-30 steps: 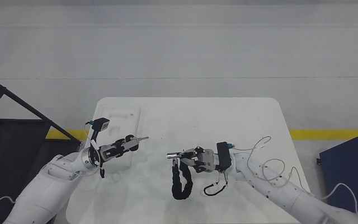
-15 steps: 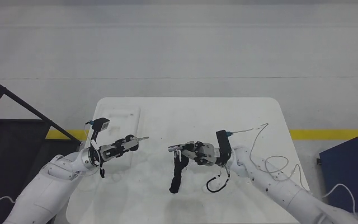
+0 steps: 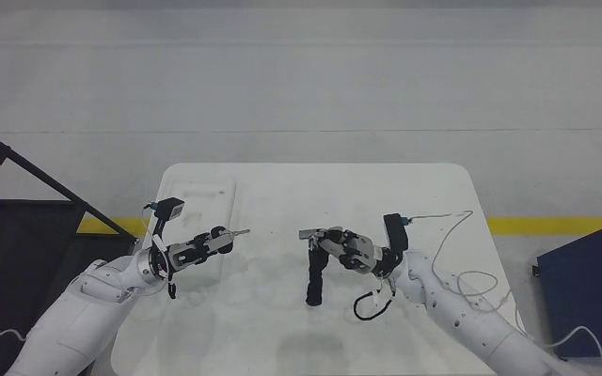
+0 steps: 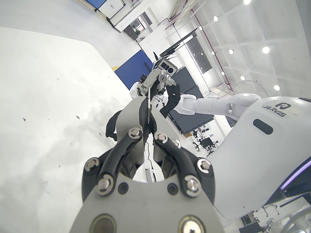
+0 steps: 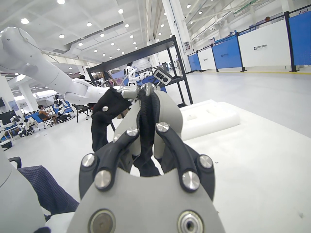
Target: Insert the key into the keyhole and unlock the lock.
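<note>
The left gripper (image 3: pixel 222 239) pinches the key (image 3: pixel 241 232), the right gripper (image 3: pixel 326 242) clamps the black-sleeved lock (image 3: pixel 308 234), the two apart above the table (image 3: pixel 423 197)

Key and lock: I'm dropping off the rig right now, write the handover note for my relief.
Left gripper shut on the key, blade pointing at the lock.
Right gripper shut on the lock, held over the table, keyhole facing the key, black chain hanging down.
Done: both grasped and roughly lined up, a gap between.
To do: insert key, turn, unlock.
</note>
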Motion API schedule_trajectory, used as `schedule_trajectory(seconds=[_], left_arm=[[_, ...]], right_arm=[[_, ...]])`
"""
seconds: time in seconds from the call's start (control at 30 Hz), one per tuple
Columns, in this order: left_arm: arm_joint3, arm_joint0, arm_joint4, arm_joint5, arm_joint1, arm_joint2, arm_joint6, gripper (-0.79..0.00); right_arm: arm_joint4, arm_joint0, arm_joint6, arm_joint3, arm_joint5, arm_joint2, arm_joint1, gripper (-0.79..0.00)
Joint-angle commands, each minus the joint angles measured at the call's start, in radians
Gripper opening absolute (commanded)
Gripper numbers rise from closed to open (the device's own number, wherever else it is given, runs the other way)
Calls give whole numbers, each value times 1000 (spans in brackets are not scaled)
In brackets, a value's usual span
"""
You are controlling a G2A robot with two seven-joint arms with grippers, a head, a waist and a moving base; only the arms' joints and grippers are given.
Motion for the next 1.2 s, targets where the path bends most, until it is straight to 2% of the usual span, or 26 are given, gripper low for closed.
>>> schedule_trajectory(seconds=[0.0, 0.23, 0.3, 0.43, 0.67, 0.93, 1.17], left_arm=[[0, 0, 0, 0, 0, 0, 0, -785], [0, 0, 0, 0, 0, 0, 0, -785], [0, 0, 0, 0, 0, 0, 0, -785], [0, 0, 0, 0, 0, 0, 0, -785], [0, 0, 0, 0, 0, 0, 0, -785], [-2, 0, 3, 4, 0, 0, 4, -785], [-68, 14, 160, -40, -25, 25, 85, -785]], right_arm=[[-5, -1, 0, -3, 0, -2, 1, -785], [-5, -1, 0, -3, 0, -2, 1, -785], [-7, -6, 34, -28, 14, 3, -1, -785], [-124, 1, 39, -90, 11, 33, 1, -785], [-202, 8, 0, -67, 0, 35, -10, -785], [-148, 18, 0, -32, 0, 23, -14, -785], [-148, 18, 0, -32, 0, 23, -14, -785]])
